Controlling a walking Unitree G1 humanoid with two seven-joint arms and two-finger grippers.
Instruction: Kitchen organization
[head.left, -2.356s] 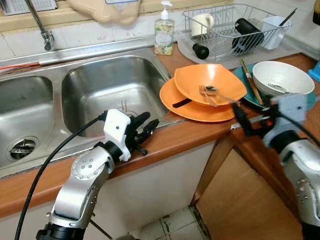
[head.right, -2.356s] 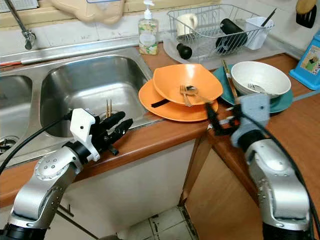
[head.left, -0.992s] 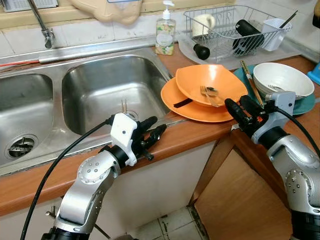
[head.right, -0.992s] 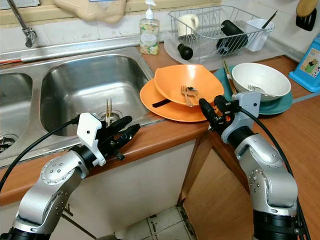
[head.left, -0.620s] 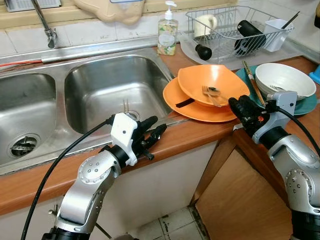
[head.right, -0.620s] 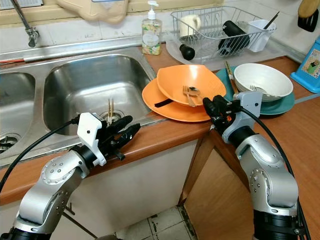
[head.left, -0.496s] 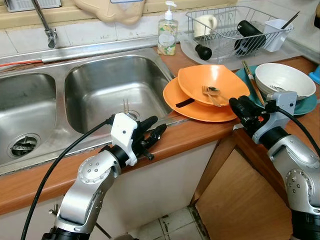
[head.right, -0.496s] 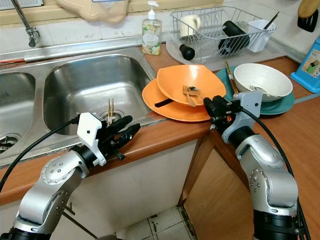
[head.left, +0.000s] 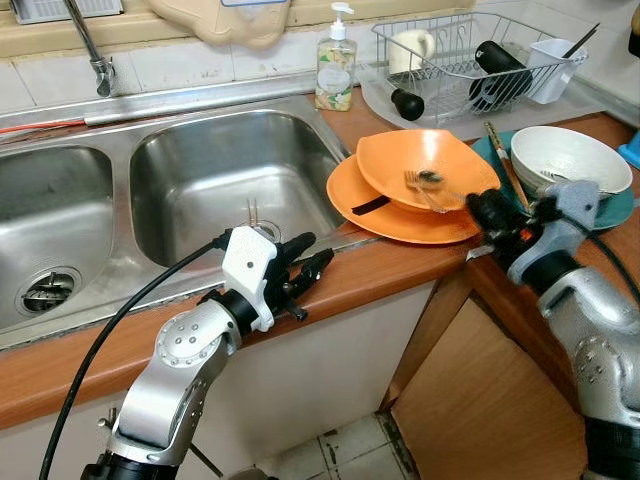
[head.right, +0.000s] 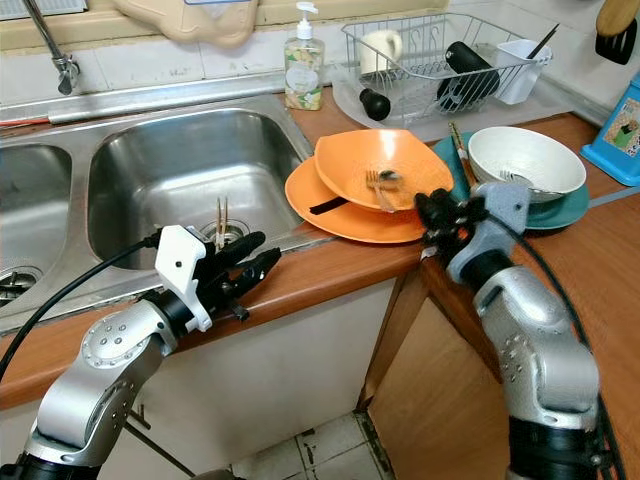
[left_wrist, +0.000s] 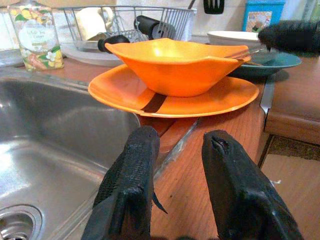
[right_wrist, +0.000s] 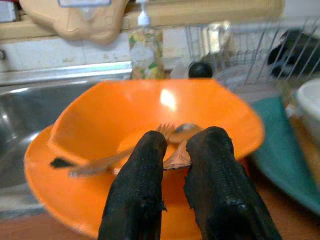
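The right gripper (head.right: 436, 212), fingers nearly closed and holding a spoon's handle, reaches the orange bowl (head.right: 380, 165); the left gripper (head.left: 302, 270), fingers parted, rests at the counter (head.left: 400, 260) edge.

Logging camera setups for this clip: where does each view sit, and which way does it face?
Left and right eye views: on the head, looking down at the sink, both arms showing.
Left wrist view: along the left tool toward the orange bowl.
Right wrist view: along the right tool into that bowl, at a fork.
All views share the bowl and soap bottle.
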